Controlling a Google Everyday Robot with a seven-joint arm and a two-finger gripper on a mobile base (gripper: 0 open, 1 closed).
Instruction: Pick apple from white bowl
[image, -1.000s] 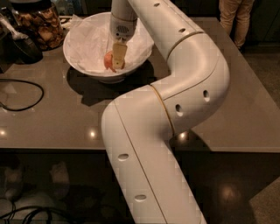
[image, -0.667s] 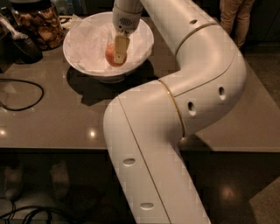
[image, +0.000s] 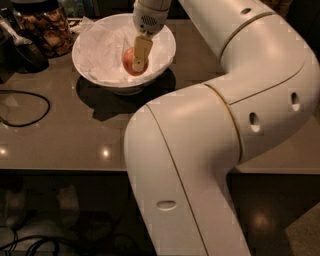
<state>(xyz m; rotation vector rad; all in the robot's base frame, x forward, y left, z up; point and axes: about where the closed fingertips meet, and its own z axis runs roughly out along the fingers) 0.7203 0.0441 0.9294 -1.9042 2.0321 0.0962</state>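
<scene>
The white bowl (image: 95, 60), lined with crumpled white paper, stands on the dark table at the upper left of the camera view. The small reddish-orange apple (image: 129, 64) lies inside it, right of the middle. My gripper (image: 137, 62) reaches down into the bowl from above and sits right at the apple, covering its right side. The part of the gripper behind the apple is hidden.
A glass jar of brown snacks (image: 45, 27) stands left of the bowl, with a dark object (image: 22, 52) in front of it. A black cable (image: 25, 107) loops on the table at the left. My white arm (image: 225, 125) fills the right and the foreground.
My arm's elbow has swung to the right. The gripper has stayed in the bowl at the apple, and both have shifted slightly up and to the right within the bowl.
</scene>
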